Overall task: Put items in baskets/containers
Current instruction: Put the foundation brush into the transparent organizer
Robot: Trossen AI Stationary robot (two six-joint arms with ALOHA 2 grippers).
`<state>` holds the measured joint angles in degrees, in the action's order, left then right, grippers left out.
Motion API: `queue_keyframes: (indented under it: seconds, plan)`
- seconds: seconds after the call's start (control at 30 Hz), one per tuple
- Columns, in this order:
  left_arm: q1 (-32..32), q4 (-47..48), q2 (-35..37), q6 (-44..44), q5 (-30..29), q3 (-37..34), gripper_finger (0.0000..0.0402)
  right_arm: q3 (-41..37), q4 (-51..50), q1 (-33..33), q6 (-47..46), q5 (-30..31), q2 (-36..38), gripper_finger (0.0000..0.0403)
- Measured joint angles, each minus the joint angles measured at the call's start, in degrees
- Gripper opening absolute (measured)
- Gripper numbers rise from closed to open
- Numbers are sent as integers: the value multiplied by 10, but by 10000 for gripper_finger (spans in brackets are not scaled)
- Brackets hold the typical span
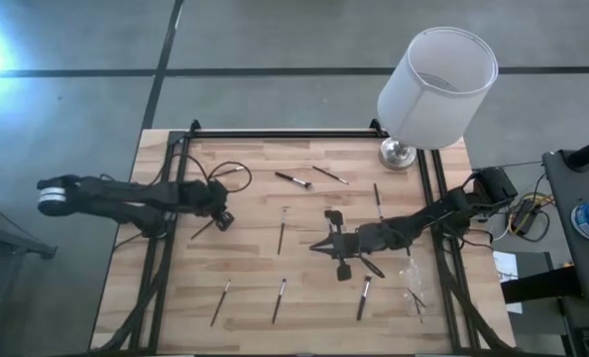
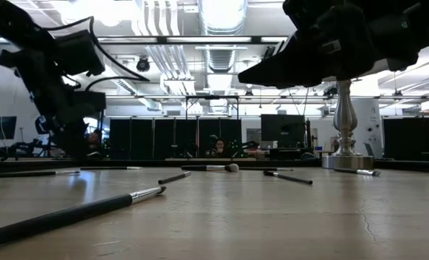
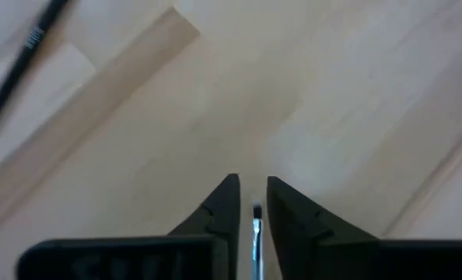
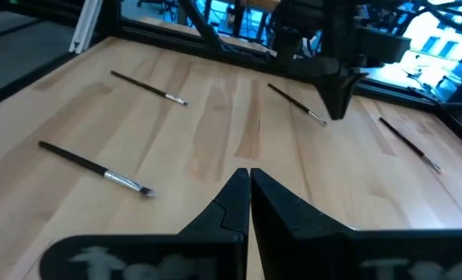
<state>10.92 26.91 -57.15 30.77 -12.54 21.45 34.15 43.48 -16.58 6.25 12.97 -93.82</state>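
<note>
Several thin brushes lie scattered on the wooden table (image 1: 255, 268), among them one (image 1: 293, 179) at the back, one (image 1: 281, 238) in the middle and one (image 1: 279, 299) near the front. My left gripper (image 1: 220, 219) is down at the table's left side, fingers pointing at the wood. Its jaws stand slightly open, with a brush (image 3: 256, 229) lying in the narrow gap between them, light showing on both sides. My right gripper (image 4: 249, 177) hovers over the middle right, shut and holding nothing. The clear container (image 1: 413, 286) barely shows by the right rail.
A big white lamp shade (image 1: 436, 84) on a metal base (image 1: 398, 154) stands at the back right corner. Black frame rails (image 1: 166, 248) run along the left, right and back edges. More brushes (image 4: 95, 169) lie on the boards ahead of the right gripper.
</note>
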Motion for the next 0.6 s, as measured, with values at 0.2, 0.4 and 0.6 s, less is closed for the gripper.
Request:
queue_keyframes:
  seconds: [0.2, 0.4, 0.6]
  plan:
    - [-21, -1, -31, 7, -1, -1, 99, 2, 3, 0, -13, 0, 0, 8]
    - [-23, -5, -67, 6, -21, 0, 93, 2, 4, 0, -32, 0, 0, 8]
    - [-23, -24, -94, -9, -34, 0, 26, 2, 4, -2, -42, 0, 0, 8]
